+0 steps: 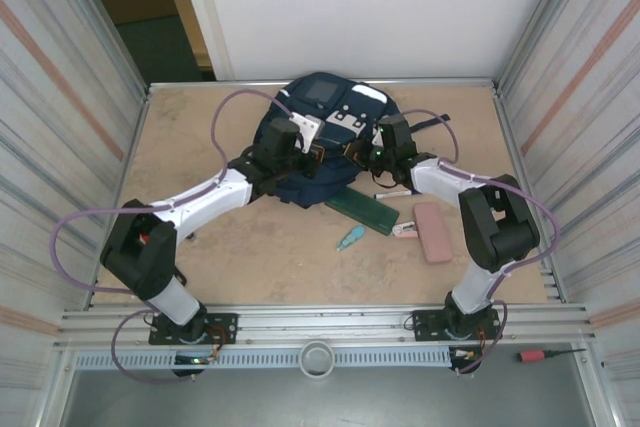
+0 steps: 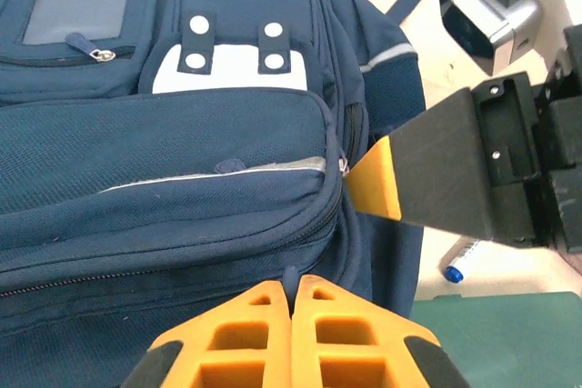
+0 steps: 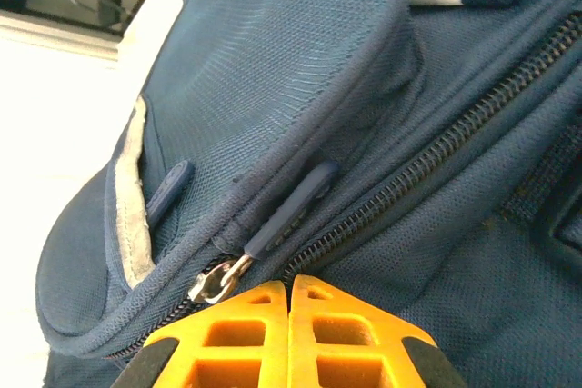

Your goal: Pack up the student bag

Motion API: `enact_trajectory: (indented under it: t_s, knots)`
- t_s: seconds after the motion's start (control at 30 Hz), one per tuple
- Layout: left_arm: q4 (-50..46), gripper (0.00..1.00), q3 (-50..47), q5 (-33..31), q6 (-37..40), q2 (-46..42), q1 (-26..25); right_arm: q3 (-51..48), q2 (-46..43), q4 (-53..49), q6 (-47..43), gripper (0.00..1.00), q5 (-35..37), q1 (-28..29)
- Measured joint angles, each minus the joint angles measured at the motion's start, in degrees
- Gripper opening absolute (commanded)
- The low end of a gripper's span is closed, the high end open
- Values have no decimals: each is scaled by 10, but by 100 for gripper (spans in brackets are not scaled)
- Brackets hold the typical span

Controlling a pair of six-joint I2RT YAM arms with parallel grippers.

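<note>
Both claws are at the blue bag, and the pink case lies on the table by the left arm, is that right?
No. The pink case lies by the right arm, not the left; the top view shows it. The left claw and right claw are indeed at the bag.

Robotics test cell, viewed from my remote station: a plywood tabletop (image 1: 300,247) boxed in by ribbed side panels (image 1: 60,127) and a white back board (image 1: 380,7). The left arm (image 1: 190,212) and right arm (image 1: 490,227) I drive are bolted to an aluminium rail (image 1: 320,325) at the near edge. Purple cables (image 1: 75,237) loop from their bases, and a red-handled screwdriver (image 1: 535,355) lies on the frame. A gap (image 1: 150,7) at the back-left corner opens onto a dim room.
</note>
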Motion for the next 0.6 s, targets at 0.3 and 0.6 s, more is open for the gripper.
enact_trajectory:
  t_s: [0.3,0.6]
  knots:
    - [23,0,-62,19,-3,-43,70,-28,-26,-2,-14,0,-1,-59]
    - [23,0,-78,40,-15,-55,101,27,-17,-68,-61,0,-39,-76]
